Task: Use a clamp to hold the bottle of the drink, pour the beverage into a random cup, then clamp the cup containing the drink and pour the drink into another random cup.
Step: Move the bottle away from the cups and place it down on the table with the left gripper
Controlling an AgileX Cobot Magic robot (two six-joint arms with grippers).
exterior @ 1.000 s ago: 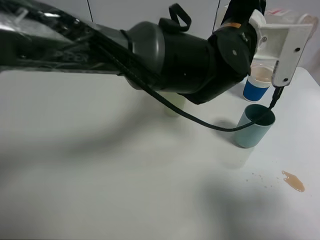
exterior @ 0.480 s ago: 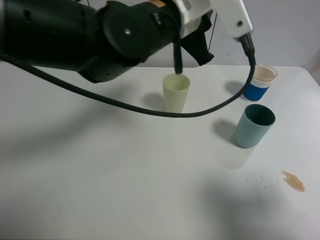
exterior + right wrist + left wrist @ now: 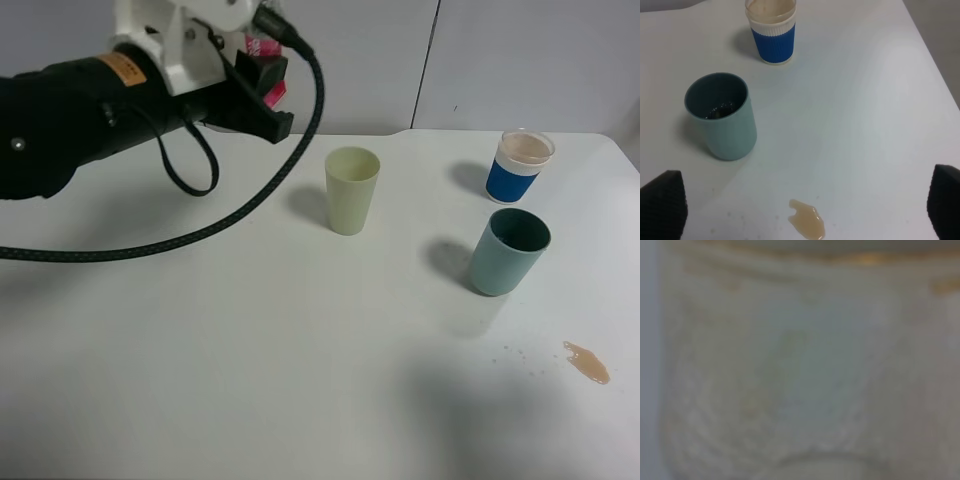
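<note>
Though the left gripper (image 3: 265,100) hides most of it, the bottle (image 3: 262,45), clamped above the matte white table's (image 3: 200,350) far left, shows only a pink-red patch. The right gripper's (image 3: 803,202) black fingers (image 3: 662,202) gape wide near a smooth teal cup (image 3: 722,120).

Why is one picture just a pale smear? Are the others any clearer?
Left wrist view: all blur, likely the bottle too close to focus. Right wrist view: sharp, evenly lit, the teal cup and the spill crisp. Exterior high view: clear, soft shadows beside the yellow cup.
</note>
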